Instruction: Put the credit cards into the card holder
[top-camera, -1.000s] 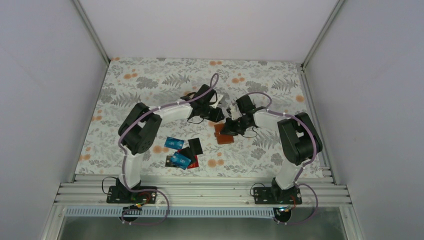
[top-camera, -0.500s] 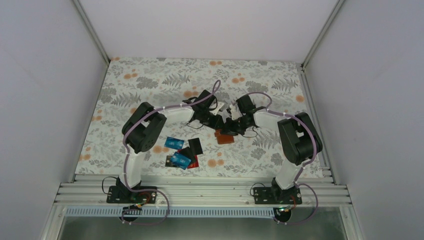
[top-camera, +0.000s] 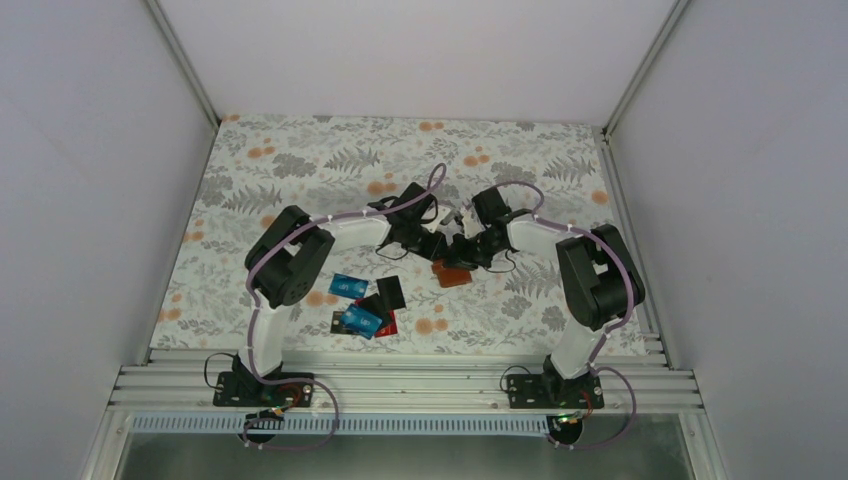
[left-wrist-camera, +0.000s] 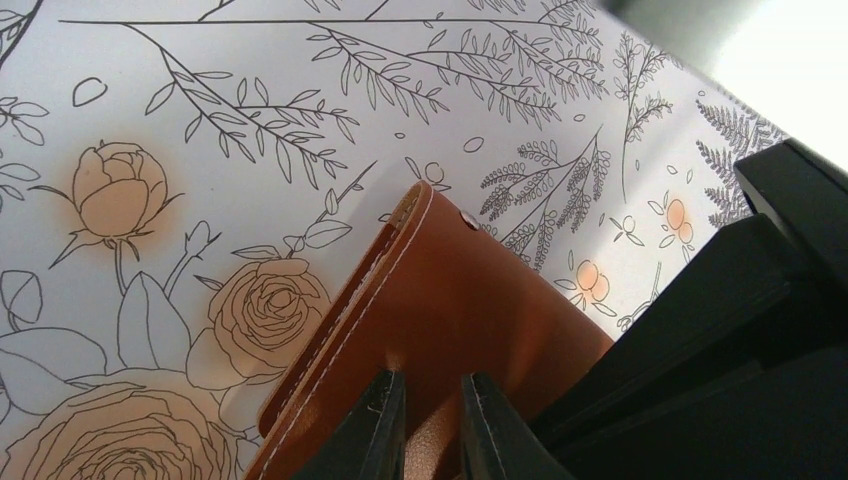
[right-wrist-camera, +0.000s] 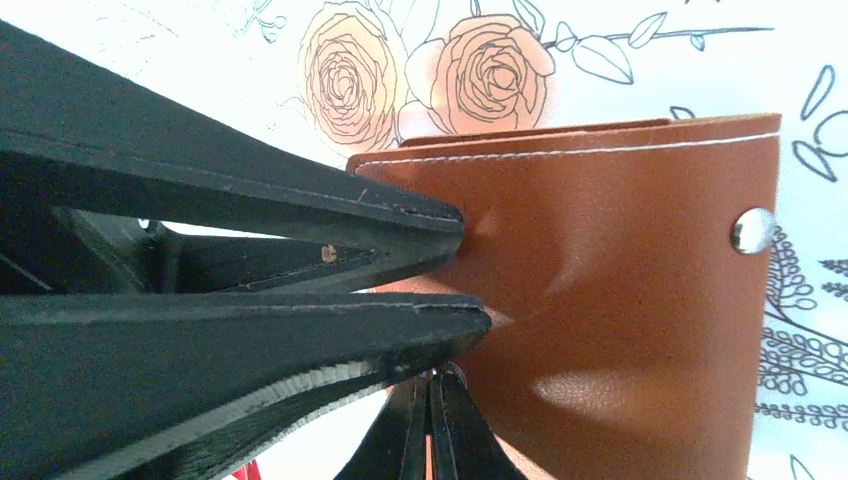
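Right now both arms meet in the middle of the table (top-camera: 280, 170), and both are busy with the card holder (top-camera: 452, 274), which sits between them. Our right end effector (right-wrist-camera: 465, 275) is squeezed tight on one edge of the brown cover, and we can see a little dent in the leather where it bites. Our left end effector (left-wrist-camera: 432, 425) is very narrow too, and it looks to be pinching another bit of the cover from the other side. The credit cards (top-camera: 360, 305) lie in a loose bunch nearer the left arm's base, well apart from the card holder, and none is inside yet. We think the job at hand is to open the card holder so the pockets show. To do it well, we should hold one side tight and low and pull the other side away slowly, like opening a book. We should not tug hard, since the leather could slip out or the whole thing could slide. The metal snap (right-wrist-camera: 752, 230) is near the far edge, so we should pull from that side if it is shut. We cannot see the pockets yet, so we should lay the card holder flat and open before we go for a card
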